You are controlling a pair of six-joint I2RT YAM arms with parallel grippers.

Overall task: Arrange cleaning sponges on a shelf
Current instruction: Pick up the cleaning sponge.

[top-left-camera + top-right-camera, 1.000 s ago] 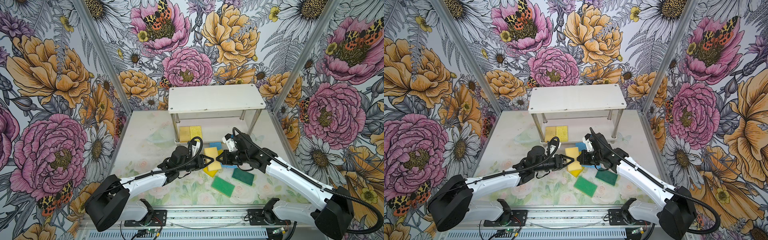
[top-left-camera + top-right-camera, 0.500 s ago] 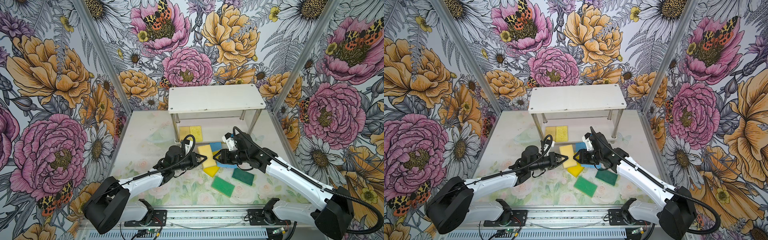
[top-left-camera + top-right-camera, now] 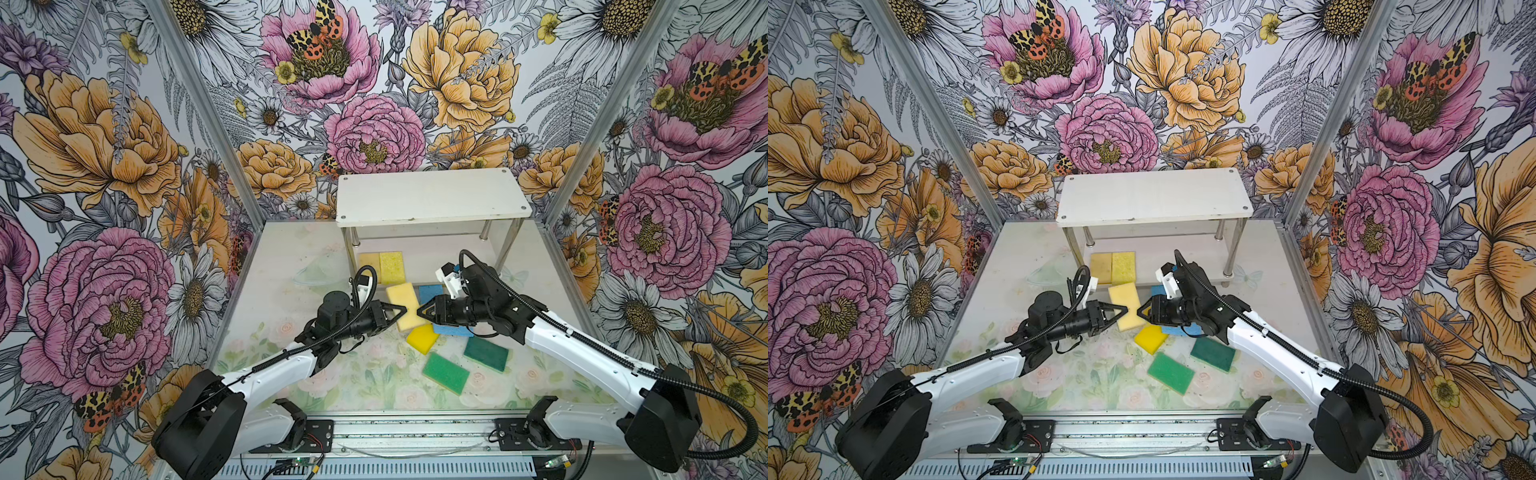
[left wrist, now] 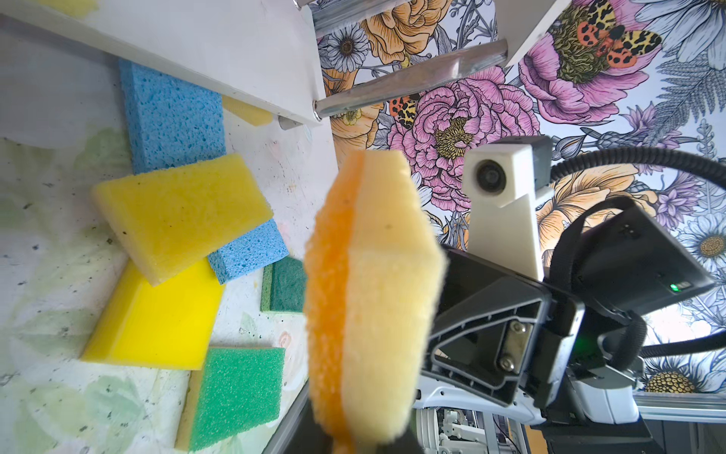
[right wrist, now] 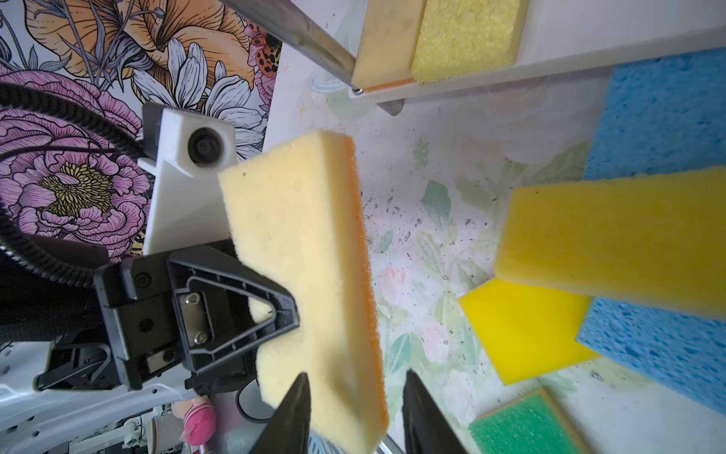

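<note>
**Top views: pale sponge (image 3: 402,305) held in the air in front of the shelf (image 3: 432,195)**

Against the frame of a second ago, the pale sponge is seen nearer the shelf, with more of its broad face turned upward. Then it was already a broad patch high over the pile, between both sets of fingers. It is clamped at one long edge by the left gripper (image 3: 398,312), whose jaws are closed on it. The right gripper (image 3: 423,311) is set at the opposite side with its jaws parted.

That parting is settled only in the right wrist view. There the two fingertips (image 5: 292,416) are seen to either side of the sponge's thickness, one at the pale face, the other clear of the orange side. The orange layer is shown in both wrist views and hidden in the top views. In the left wrist view a yellow sponge (image 4: 180,214) is shown lying across a bright yellow sponge (image 4: 153,326) and a blue sponge (image 4: 247,251). In the top views it cannot be told apart from the pale sponge above it.

The pale sponge is a thick cream rectangle, dented where it is pinched. A tan sponge (image 3: 369,266) and a yellow-grained sponge (image 3: 391,266) are laid side by side, touching, on the shelf's lower board. A green sponge (image 3: 445,372) and a darker green sponge (image 3: 486,353) rest on the table (image 3: 291,299) nearer the robot.
</note>
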